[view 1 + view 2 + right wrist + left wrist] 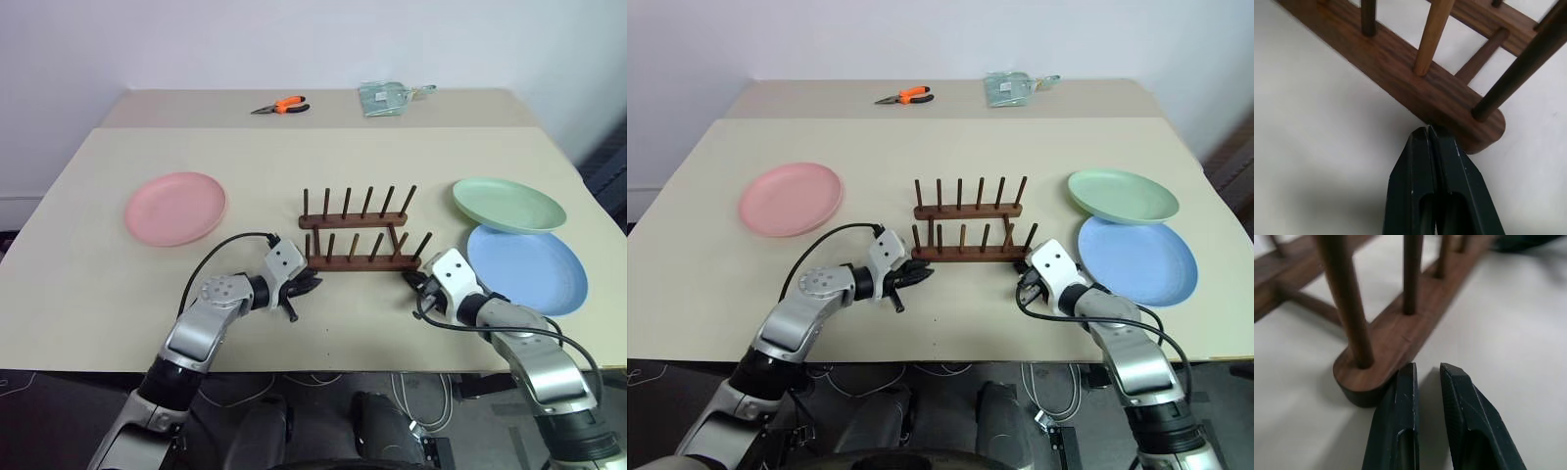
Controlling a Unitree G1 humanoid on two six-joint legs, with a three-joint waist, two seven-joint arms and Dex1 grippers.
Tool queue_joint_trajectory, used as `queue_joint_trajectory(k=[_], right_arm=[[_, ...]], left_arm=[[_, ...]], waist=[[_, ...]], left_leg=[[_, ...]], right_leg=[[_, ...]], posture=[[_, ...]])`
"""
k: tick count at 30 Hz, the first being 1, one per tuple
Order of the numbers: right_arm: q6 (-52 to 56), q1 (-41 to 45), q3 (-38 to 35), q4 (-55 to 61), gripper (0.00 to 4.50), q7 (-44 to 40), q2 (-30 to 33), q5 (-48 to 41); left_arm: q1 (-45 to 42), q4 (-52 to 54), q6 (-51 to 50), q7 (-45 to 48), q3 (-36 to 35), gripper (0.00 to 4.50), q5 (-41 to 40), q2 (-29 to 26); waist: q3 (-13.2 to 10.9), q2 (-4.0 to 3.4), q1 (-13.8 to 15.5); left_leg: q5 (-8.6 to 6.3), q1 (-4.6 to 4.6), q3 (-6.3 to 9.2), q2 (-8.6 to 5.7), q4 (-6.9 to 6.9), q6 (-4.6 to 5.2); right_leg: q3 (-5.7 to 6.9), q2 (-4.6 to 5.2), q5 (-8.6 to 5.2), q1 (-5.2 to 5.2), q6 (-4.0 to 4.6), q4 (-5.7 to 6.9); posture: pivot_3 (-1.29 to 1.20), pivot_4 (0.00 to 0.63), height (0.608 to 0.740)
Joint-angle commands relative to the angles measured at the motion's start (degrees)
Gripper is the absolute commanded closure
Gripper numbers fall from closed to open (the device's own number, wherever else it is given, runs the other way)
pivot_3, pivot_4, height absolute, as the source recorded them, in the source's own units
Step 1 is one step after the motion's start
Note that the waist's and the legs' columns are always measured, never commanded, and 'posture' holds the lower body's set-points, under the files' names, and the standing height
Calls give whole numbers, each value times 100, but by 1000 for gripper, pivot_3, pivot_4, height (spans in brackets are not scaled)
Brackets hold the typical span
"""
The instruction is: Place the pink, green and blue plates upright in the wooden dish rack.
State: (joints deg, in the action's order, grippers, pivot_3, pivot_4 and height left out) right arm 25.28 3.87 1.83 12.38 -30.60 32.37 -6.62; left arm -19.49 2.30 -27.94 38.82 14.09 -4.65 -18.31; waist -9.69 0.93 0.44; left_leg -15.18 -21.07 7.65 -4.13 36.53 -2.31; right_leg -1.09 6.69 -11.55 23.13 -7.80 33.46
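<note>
A: In the head views, the wooden dish rack [361, 233] is being shown in the middle of the table [88, 264], and nothing is standing in it yet. The pink plate [175, 207] is lying flat at the left. The green plate [508, 204] is lying at the right, with its near edge over the blue plate [527, 268].

B: And the grippers?

A: The left gripper [303, 286] and the right gripper [411, 282] are being held at the rack's two near corners. No plate is being carried.

B: In the left wrist view?

A: Its fingers [1400, 421] are nearly pinched together, grasping nothing, with one tip against the rack's rounded end.

B: The right wrist view?

A: Its fingers [1422, 181] are pressed tight together on nothing, touching the rack's other end. Probably the rack is being steadied, so both ends should be pushed gently and evenly.
</note>
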Motion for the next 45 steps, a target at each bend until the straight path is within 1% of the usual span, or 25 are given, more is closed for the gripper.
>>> queue_joint_trajectory(k=[1, 5, 7, 8, 9, 11, 12, 13, 16, 17, 18, 20, 22, 26, 29, 30, 32, 33, 35, 38, 39, 40, 42, 43, 45], right_arm=[[-37, 273, 36, -329, 4500, 173, -98, 193], [-76, 417, 20, -400, 4500, 125, -115, 188], [33, 393, -102, -195, 4500, -97, -78, -76], [105, 362, -164, -63, 3974, -241, -56, -248], [145, 304, -181, 161, 3684, -439, 10, -409], [265, 221, -152, 642, 2796, -760, 127, -683], [347, 208, -145, 818, 2213, -836, 149, -787], [379, 222, -116, 941, 1784, -855, 153, -813], [410, 295, 24, 1104, 172, -952, 191, -798], [421, 311, 60, 1127, 5, -993, 202, -803], [434, 331, 96, 1141, 5, -1025, 200, -806], [440, 393, 197, 1143, 5, -1095, 183, -808], [424, 462, 262, 1145, 5, -1153, 161, -826], [508, 571, 89, 1301, 5, -1263, 127, -1121], [603, 649, -87, 1477, 5, -1329, 132, -1431], [724, 737, -219, 1598, 5, -1314, 101, -1667], [921, 900, -434, 1826, 0, -1267, 92, -2032], [966, 942, -489, 1893, 0, -1247, 109, -2122], [1003, 969, -545, 1948, 0, -1195, 162, -2169], [1040, 968, -617, 1998, 0, -1144, 254, -2191], [1089, 968, -658, 2013, 0, -1152, 289, -2250], [1138, 976, -693, 2021, 0, -1154, 320, -2304], [1279, 1032, -778, 2045, 0, -1158, 398, -2452], [1333, 1101, -780, 2087, 0, -1166, 447, -2499], [1216, 1363, -614, 2147, 0, -1080, 513, -2280]], left_arm=[[-77, -482, 85, -450, -268, 3722, 167, 3], [-21, -494, 175, -429, -273, 3722, 131, -99], [127, -290, 156, -276, -364, 3722, -16, -224], [192, -179, 130, -206, -440, 3773, -113, -284], [254, -48, 85, -155, -634, 3518, -288, -338], [240, 144, -37, -230, -1327, 2953, -823, -329], [170, 177, -78, -369, -1664, 2401, -1034, -285], [-4, 112, -109, -691, -2070, 1967, -1180, -214], [-637, -292, -137, -1931, -3188, 364, -1359, -89], [-781, -372, -180, -2296, -3388, 93, -1284, -106], [-931, -488, -255, -2731, -3572, 93, -1136, -154], [-1266, -757, -409, -3764, -4208, 93, -1048, -163], [-1336, -860, -625, -4528, -4545, 93, -848, -221], [-1318, -822, -1183, -5178, -5134, 93, -1197, 10], [-1297, -776, -1444, -5310, -5387, 93, -1461, 148], [-1344, -805, -1625, -5303, -5582, 93, -1747, 257], [-1496, -977, -1888, -5448, -6083, 614, -2325, 484], [-1563, -1070, -1981, -5502, -6260, 981, -2545, 549], [-1651, -1226, -1937, -5578, -6414, 1971, -2741, 599], [-1735, -1410, -1960, -5521, -6442, 3480, -3012, 592], [-1753, -1463, -1973, -5511, -6423, 4064, -3078, 585], [-1761, -1503, -1977, -5482, -6379, 4435, -3130, 575], [-1744, -1443, -1960, -5208, -6097, 4435, -3180, 548], [-1711, -1245, -1872, -4860, -5750, 4435, -3143, 528], [-1709, -759, -1625, -4230, -5049, 4435, -3057, 520]], waist=[[0, 0, -3], [0, 0, -4], [0, 0, -17], [0, -1, -36], [0, -1, -56], [-3, -4, -99], [-5, -3, -117], [-7, -2, -125], [-12, 11, -93], [-11, 13, -87], [-10, 13, -88], [-9, 14, -91], [-9, 14, -107], [-11, 17, -96], [-9, 25, -56], [-8, 28, -46], [-8, 28, -21], [-9, 29, -10], [-7, 32, 23], [-6, 34, 36], [-6, 34, 34], [-6, 35, 33], [-6, 35, 30], [-6, 35, 36], [-12, 45, 38]], left_leg=[[0, -1, -1, 0, 0, 0], [0, -1, -1, -1, 0, 0], [0, -1, -1, -1, -3, 0], [0, -1, -2, -1, -4, 0], [0, -1, -2, 0, -10, 0], [0, -2, 0, 1, -21, 0], [1, -7, 2, 2, -25, 0], [1, -11, 3, 3, -26, 0], [7, -23, 16, 2, -19, -10], [8, -24, 20, 1, -18, -12], [8, -23, 20, 0, -18, -12], [8, -22, 16, -6, -22, -12], [8, -23, 16, -8, -26, -12], [8, -24, 18, -8, -30, -14], [9, -25, 19, -9, -27, -15], [9, -25, 20, -9, -27, -16], [9, -25, 18, -9, -25, -16], [9, -25, 18, -9, -25, -16], [9, -25, 20, -7, -26, -16], [9, -25, 22, -9, -27, -17], [9, -26, 20, -11, -26, -17], [9, -26, 18, -11, -25, -17], [9, -26, 19, -11, -26, -17], [9, -25, 18, -10, -26, -18], [10, -30, 19, -11, -25, -19]], right_leg=[[0, 0, 0, 2, 0, 0], [0, -1, 1, 2, -1, 1], [0, 0, 1, 3, -2, 1], [-1, -1, 1, 4, -2, 1], [-2, 0, 1, 7, -2, 1], [-1, 0, 1, 13, -4, 2], [0, -1, 2, 22, -7, 4], [0, -3, 8, 30, -18, 7], [8, -5, 10, 36, -22, 9], [12, -5, 10, 33, -22, 8], [13, -4, 10, 30, -24, 6], [10, 1, 9, 27, -27, -1], [10, 2, 8, 30, -29, -3], [10, 1, 17, 34, -15, 0], [12, 1, 17, 32, -14, 0], [13, 1, 17, 31, -15, 0], [12, 1, 17, 31, -14, 0], [12, 2, 17, 31, -15, 0], [15, 0, 14, 32, -20, 1], [18, 1, 11, 30, -22, 0], [17, 2, 13, 30, -19, -1], [15, 3, 16, 30, -14, 0], [16, 2, 18, 30, -12, 0], [16, 2, 18, 30, -12, 1], [17, 2, 18, 31, -11, 0]], posture=[[0, 150, 740], [0, 150, 740], [0, 150, 740], [0, 150, 740], [0, 150, 740], [0, 150, 740], [0, 150, 740], [0, 150, 740], [0, 150, 740], [0, 150, 740], [0, 150, 740], [0, 150, 740], [0, 150, 740], [0, 150, 740], [0, 150, 740], [0, 150, 740], [0, 150, 740], [0, 150, 740], [0, 150, 740], [0, 150, 740], [0, 150, 740], [0, 150, 740], [0, 150, 740], [0, 150, 740], [0, 150, 740]])
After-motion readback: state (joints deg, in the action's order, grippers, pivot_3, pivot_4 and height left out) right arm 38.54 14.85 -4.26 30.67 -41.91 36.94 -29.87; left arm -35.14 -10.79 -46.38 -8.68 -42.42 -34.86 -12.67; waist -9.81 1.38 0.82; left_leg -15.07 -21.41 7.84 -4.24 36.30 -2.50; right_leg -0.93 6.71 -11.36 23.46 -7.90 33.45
